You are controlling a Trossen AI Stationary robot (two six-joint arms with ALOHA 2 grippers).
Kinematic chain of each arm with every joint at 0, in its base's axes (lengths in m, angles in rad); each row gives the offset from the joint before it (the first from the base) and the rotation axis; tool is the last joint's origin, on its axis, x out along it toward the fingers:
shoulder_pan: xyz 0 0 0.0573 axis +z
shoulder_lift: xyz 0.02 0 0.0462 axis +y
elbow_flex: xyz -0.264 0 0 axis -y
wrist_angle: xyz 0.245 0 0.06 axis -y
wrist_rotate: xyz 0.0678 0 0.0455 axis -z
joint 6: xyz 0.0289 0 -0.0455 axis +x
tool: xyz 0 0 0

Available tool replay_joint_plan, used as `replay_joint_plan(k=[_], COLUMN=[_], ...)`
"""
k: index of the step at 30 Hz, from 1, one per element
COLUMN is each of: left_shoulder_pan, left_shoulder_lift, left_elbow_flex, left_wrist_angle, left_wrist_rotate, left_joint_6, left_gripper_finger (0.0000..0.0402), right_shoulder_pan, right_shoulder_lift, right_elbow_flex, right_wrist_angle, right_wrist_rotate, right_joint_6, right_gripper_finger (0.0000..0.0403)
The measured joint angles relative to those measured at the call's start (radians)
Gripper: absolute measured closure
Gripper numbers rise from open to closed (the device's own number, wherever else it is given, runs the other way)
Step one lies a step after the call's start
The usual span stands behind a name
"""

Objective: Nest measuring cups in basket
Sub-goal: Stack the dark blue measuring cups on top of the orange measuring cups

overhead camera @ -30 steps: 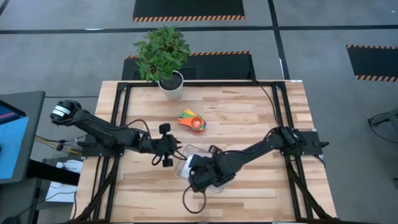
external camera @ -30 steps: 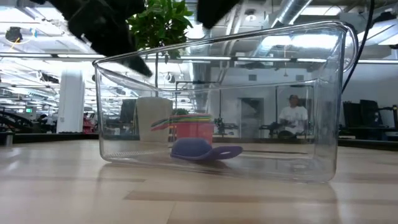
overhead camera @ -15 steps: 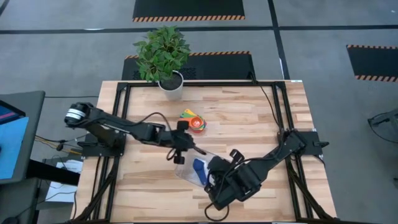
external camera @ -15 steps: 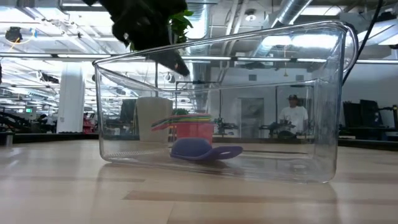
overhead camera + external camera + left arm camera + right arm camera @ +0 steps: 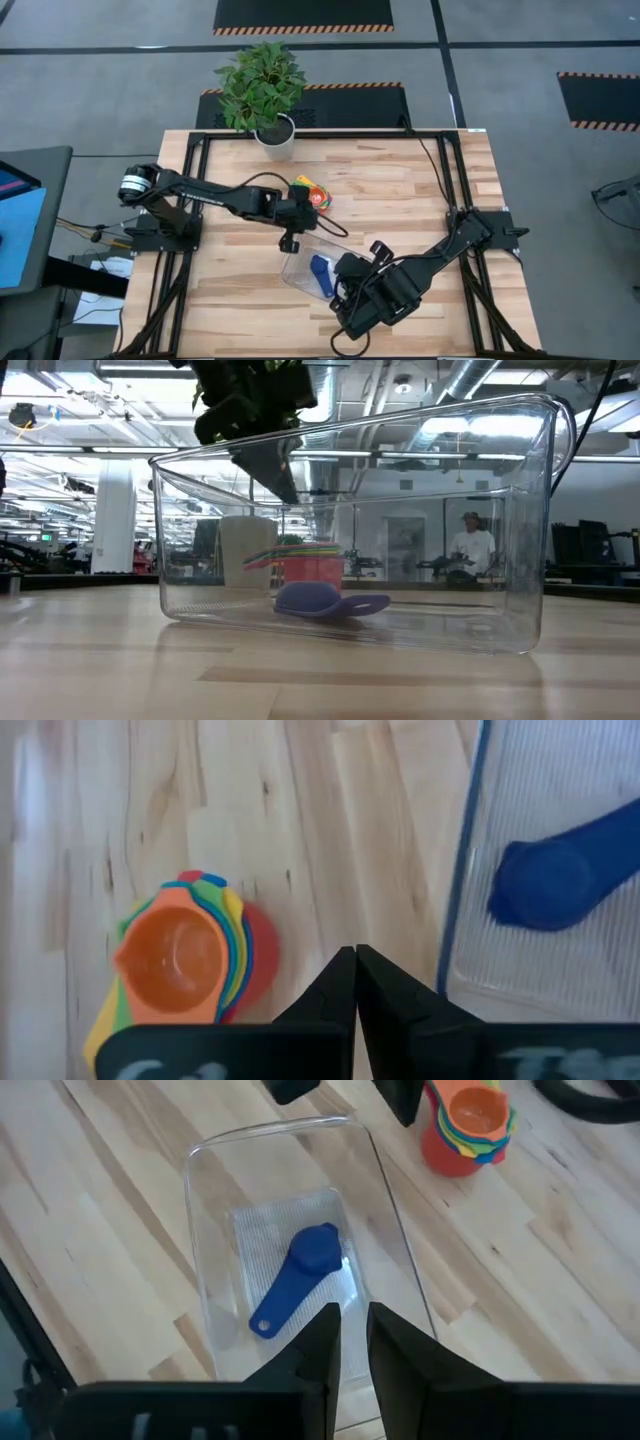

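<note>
Lying flat in the clear basket (image 5: 300, 262) near the table's front centre: one dark blue measuring cup (image 5: 321, 272). Beside the basket, toward the plant pot (image 5: 275, 138): nested stack of measuring cups (image 5: 312, 194), orange uppermost. Left gripper (image 5: 302, 214), fingers pressed together and empty, between stack and basket. Right gripper (image 5: 346, 1342), fingers slightly parted and empty, over the basket's near end.

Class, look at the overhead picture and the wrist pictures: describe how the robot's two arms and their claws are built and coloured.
Both arms are black and slender, jointed in segments, with black cables looping beside them. The left arm has a silvery-white ring near its base. The left claw and the right claw each have two dark, flat fingers tapering to narrow tips.
</note>
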State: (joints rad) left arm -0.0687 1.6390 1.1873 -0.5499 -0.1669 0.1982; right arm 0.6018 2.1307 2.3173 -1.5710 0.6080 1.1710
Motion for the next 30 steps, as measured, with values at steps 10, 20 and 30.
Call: replay_joint_plan(k=[10, 20, 30], left_shoulder_pan=[-0.014, -0.078, -0.091], left_shoulder_lift=[0.041, 0.049, 0.048], left_elbow_flex=[0.0, 0.0, 0.044], left_wrist_angle=[-0.029, -0.083, -0.168], left_wrist_rotate=[0.057, 0.072, 0.053], left_joint_6=[-0.016, -0.066, -0.08], left_gripper_finger=[0.0402, 0.0401, 0.0401], right_shoulder_pan=[0.0, 0.0, 0.003], right_shoulder_lift=[0.0, 0.0, 0.0], right_elbow_flex=[0.0, 0.0, 0.0], right_wrist_angle=[0.0, 0.0, 0.0], right_wrist_rotate=[-0.001, -0.002, -0.003], right_joint_6=[-0.044, -0.063, -0.063], right_gripper_finger=[0.0328, 0.0328, 0.0328])
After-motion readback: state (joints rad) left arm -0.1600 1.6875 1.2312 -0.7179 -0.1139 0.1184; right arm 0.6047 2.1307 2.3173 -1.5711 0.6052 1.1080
